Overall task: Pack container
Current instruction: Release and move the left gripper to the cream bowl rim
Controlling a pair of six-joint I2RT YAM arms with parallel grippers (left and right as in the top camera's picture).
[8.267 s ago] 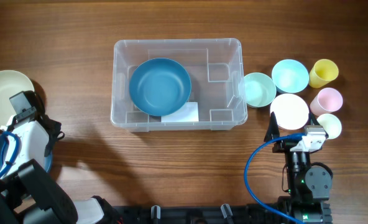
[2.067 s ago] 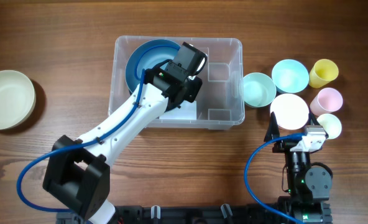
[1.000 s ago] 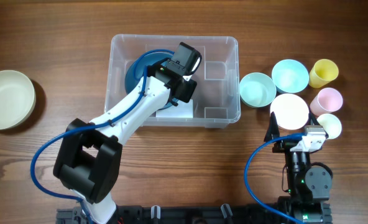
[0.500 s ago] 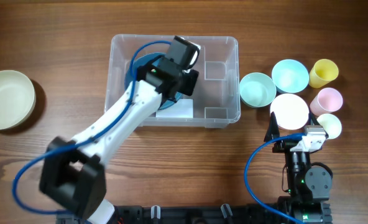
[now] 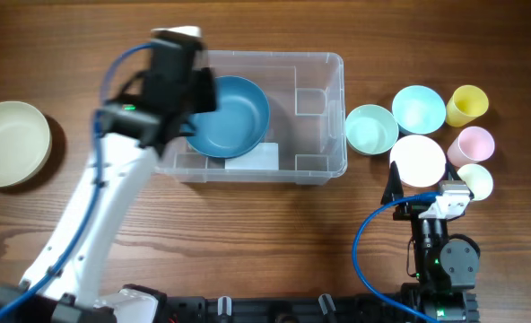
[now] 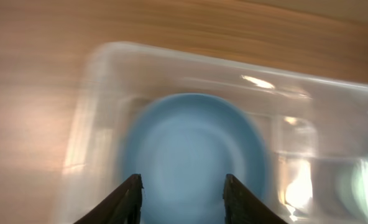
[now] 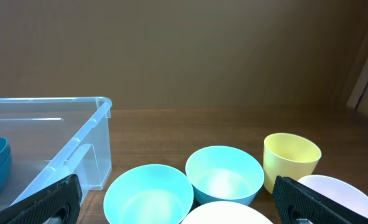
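Note:
The clear plastic container (image 5: 324, 117) stands at the table's middle, with a white label (image 5: 252, 160) on its bottom. A blue bowl (image 5: 230, 115) lies inside its left half. My left gripper (image 5: 192, 97) hovers over the container's left end, blurred by motion. In the left wrist view the left gripper (image 6: 183, 199) is open and empty above the blue bowl (image 6: 193, 146) and the container (image 6: 171, 53). My right gripper (image 5: 422, 193) rests near the front right; in its wrist view the right gripper (image 7: 178, 205) is wide open and empty. That view also shows the container (image 7: 78, 146).
A cream bowl (image 5: 10, 144) sits at the far left. Right of the container are a mint bowl (image 5: 371, 128), a light blue bowl (image 5: 418, 108), a yellow cup (image 5: 468, 104), a pink cup (image 5: 472, 144), a white bowl (image 5: 418, 160) and a small white cup (image 5: 474, 179).
My left arm has swung left and lifted out of the container with an empty gripper. The blue bowl stays inside. The right arm has not moved.

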